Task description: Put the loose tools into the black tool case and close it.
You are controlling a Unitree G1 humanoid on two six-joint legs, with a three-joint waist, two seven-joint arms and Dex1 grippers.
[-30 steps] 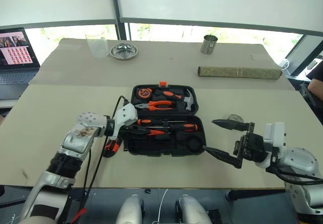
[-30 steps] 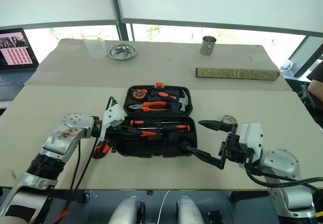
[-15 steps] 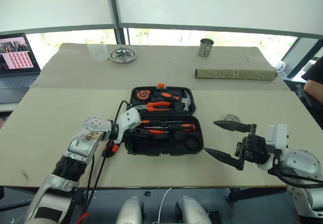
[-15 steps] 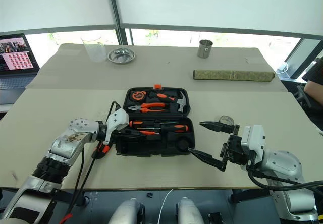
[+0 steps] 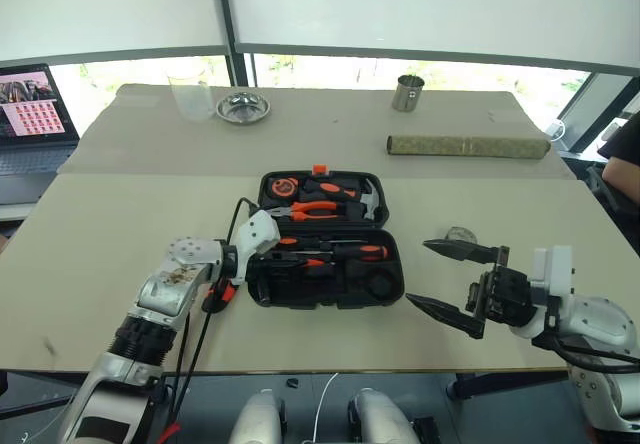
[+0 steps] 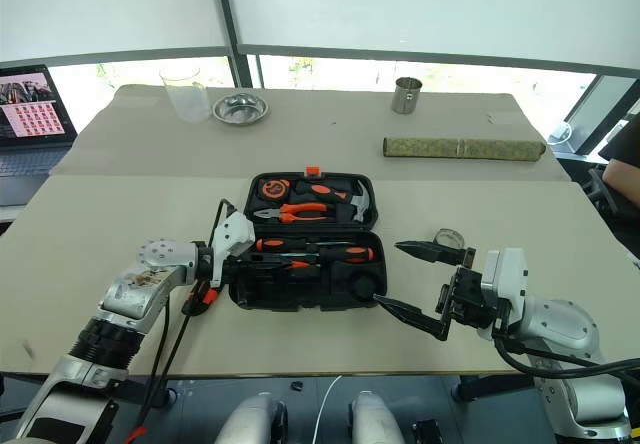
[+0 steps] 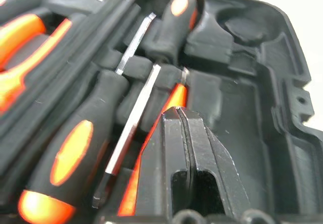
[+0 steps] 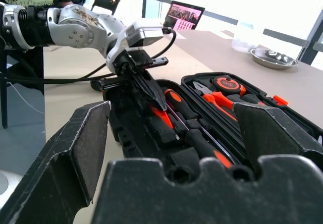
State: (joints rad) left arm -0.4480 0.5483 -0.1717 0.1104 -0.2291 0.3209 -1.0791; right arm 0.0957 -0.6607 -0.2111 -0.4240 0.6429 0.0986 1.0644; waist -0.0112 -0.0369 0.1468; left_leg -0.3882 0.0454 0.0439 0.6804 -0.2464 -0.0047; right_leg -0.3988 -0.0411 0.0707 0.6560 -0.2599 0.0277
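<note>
The black tool case (image 5: 325,304) lies open mid-table, its lid (image 5: 322,176) laid back. In the front half sit two orange-and-black screwdrivers (image 5: 352,251) (image 7: 65,158) and a slim orange tester screwdriver (image 7: 171,100). My left gripper (image 7: 180,114) is shut with nothing in it, its tips just over the tester at the case's left end. A small orange-and-black object (image 5: 222,292), perhaps the utility knife, lies on the table left of the case, partly hidden by my wrist. My right gripper (image 5: 417,272) hovers open just right of the case, holding nothing.
Pliers (image 5: 318,208), a tape measure and a hammer sit in the lid. Further back stand a glass (image 5: 190,89), a metal bowl (image 5: 244,107), a metal cup (image 5: 406,93) and a rolled mat (image 5: 468,145). A laptop (image 5: 35,99) is far left, a person (image 5: 625,159) at the right edge.
The view has shifted a little. My left wrist has turned slightly over the case's left end, still shut. The right gripper has stayed put and open.
</note>
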